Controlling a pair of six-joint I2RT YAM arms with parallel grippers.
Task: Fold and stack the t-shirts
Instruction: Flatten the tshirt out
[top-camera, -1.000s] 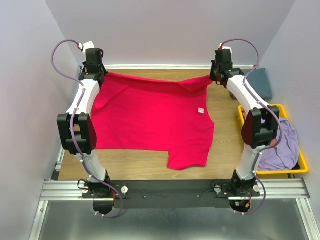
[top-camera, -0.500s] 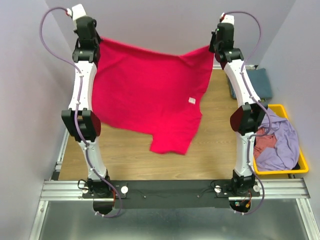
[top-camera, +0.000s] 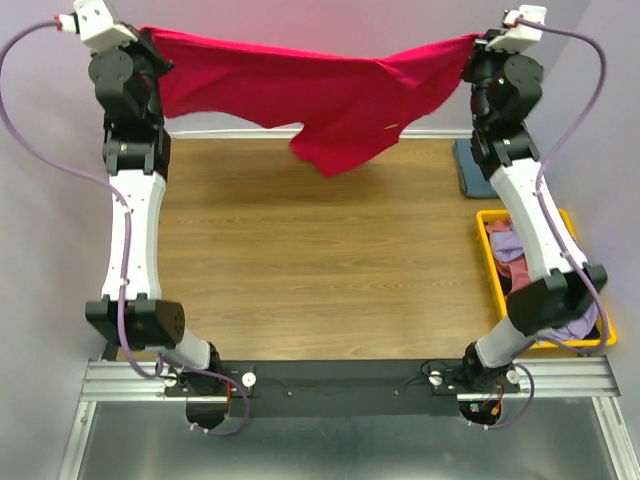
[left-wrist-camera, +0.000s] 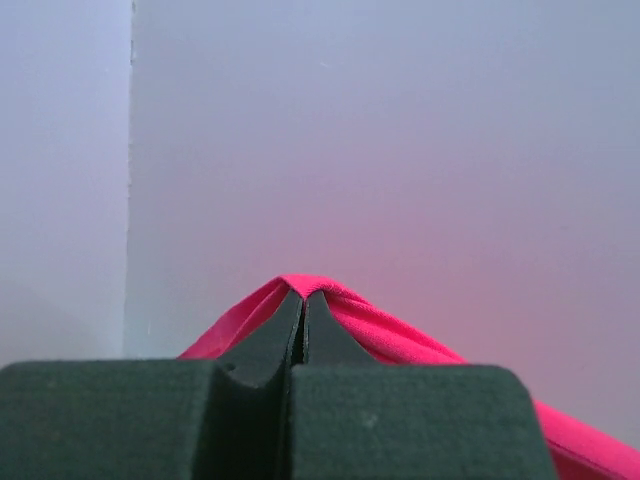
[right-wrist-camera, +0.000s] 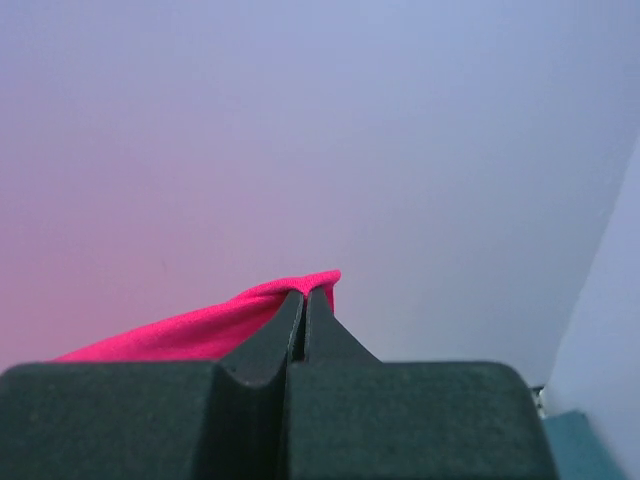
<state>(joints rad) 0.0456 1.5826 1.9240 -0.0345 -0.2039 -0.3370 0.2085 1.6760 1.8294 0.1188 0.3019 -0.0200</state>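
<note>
The crimson-pink t-shirt (top-camera: 320, 95) hangs in the air, stretched between both raised arms in front of the back wall. My left gripper (top-camera: 150, 38) is shut on its left corner, and the cloth shows over the fingertips in the left wrist view (left-wrist-camera: 320, 292). My right gripper (top-camera: 475, 42) is shut on its right corner, with cloth at the tips in the right wrist view (right-wrist-camera: 300, 290). A sleeve droops in the middle. A lavender shirt (top-camera: 575, 325) and a pinkish one (top-camera: 515, 270) lie in the yellow bin (top-camera: 483, 240). A slate blue-grey shirt (top-camera: 468, 170) lies folded at the back right.
The wooden table (top-camera: 320, 260) lies bare below the hanging shirt. The yellow bin stands along the right edge. Grey walls close in the back and both sides. A metal rail (top-camera: 340, 378) carries the arm bases at the near edge.
Both arms have lifted the crimson-pink shirt from the table up high. It now hangs fully off the wood, stretched between the two grippers.
</note>
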